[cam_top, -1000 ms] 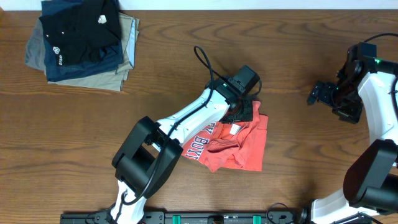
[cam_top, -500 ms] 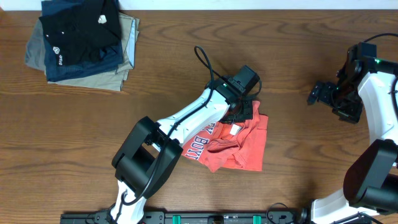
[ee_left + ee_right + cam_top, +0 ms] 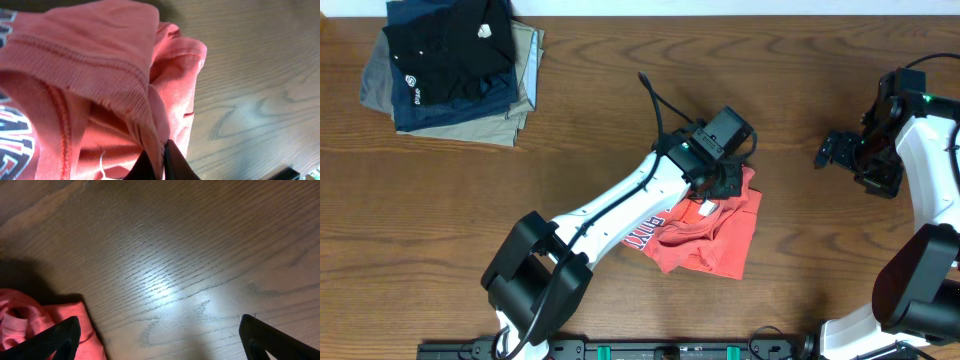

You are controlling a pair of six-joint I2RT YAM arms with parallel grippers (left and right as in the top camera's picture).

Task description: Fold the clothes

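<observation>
Wrist cam: left claw [image 3: 159,161] pinching T-shirt [image 3: 95,70] hem, hidden overhead; right claw [image 3: 832,150] open.

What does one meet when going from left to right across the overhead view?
stack of folded garments → coral-red T-shirt → right claw, open above the bare wood.

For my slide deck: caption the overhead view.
Left hand pinches the coral T-shirt; right hand hovers open, off to the side.
</observation>
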